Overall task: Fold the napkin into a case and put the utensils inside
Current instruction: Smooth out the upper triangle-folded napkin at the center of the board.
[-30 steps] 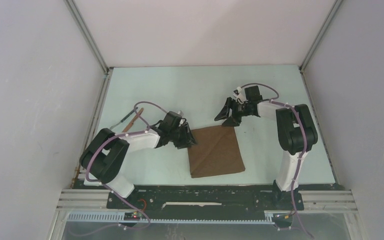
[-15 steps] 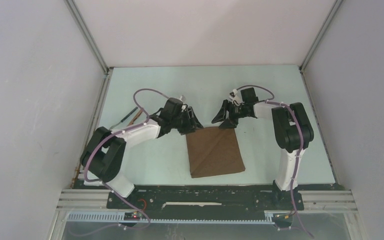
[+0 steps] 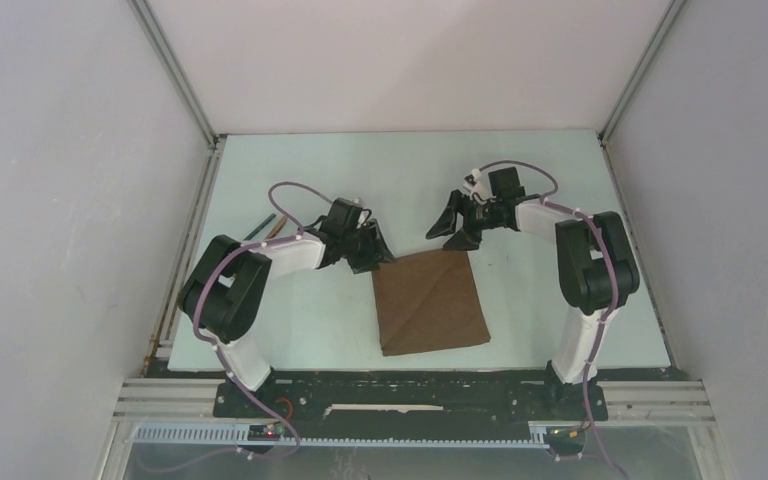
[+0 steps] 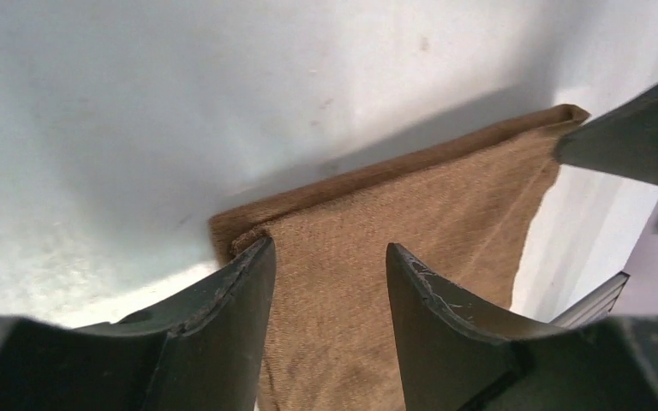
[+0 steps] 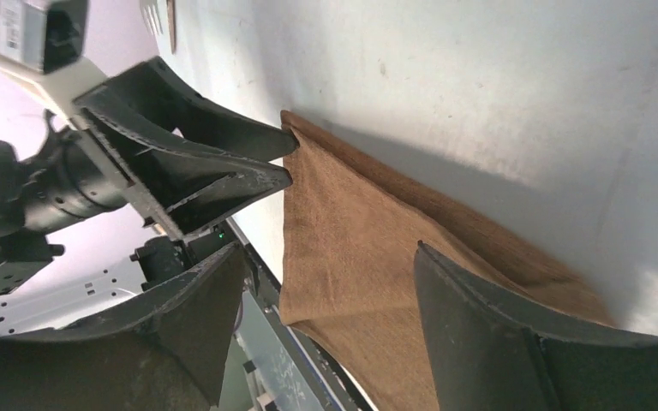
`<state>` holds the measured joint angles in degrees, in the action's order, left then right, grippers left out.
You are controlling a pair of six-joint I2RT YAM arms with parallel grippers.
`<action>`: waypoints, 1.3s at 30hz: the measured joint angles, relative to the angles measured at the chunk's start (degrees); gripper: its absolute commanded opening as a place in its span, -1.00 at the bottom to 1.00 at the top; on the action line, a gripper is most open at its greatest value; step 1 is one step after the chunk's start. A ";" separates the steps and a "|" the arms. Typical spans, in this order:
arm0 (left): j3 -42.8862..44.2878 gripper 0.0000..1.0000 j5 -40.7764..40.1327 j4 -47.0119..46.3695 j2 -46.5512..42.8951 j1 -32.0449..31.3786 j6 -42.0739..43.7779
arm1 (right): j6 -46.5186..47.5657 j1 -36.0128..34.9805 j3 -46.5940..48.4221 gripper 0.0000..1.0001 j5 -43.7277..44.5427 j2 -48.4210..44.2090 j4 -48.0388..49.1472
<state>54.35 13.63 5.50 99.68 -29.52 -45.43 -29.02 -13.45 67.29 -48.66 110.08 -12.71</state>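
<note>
One folded napkin lies flat mid-table; left gripper and right gripper, two, both spread and empty, hover at its far corners; two utensils lie far left.

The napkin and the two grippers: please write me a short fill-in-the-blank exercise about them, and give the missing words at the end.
1. The folded napkin lying on the table is ____ in colour.
2. The left gripper is at the far ____ corner of the napkin.
3. The left gripper and the right gripper both have their jaws ____, and neither grips the cloth.

Missing words: brown; left; open
</note>
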 measured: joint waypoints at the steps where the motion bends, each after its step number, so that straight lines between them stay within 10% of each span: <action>1: -0.52 0.16 0.02 -0.09 0.00 0.39 0.02 | 0.17 0.57 0.00 0.60 -0.13 -0.31 0.07; 14: -3.19 0.15 1.36 -3.96 -0.04 1.46 -0.07 | 1.66 2.16 -0.98 0.63 4.42 -0.22 -1.55; 21: -4.04 0.15 1.86 -5.57 -0.13 1.60 -0.17 | 1.31 -9.97 -1.03 0.66 9.79 -10.49 -5.46; 28: -5.31 0.15 2.69 -8.50 -0.15 1.70 -0.90 | -8.83 -27.50 -12.70 0.68 7.30 -17.57 10.05; 39: -6.51 0.14 3.52 -11.61 0.20 1.81 -2.14 | -20.87 -31.56 -24.17 0.66 5.88 -12.94 30.10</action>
<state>47.83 17.15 -6.11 99.88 -27.70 -47.57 -49.89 -45.01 43.11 -42.78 97.14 17.39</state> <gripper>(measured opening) 0.571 0.833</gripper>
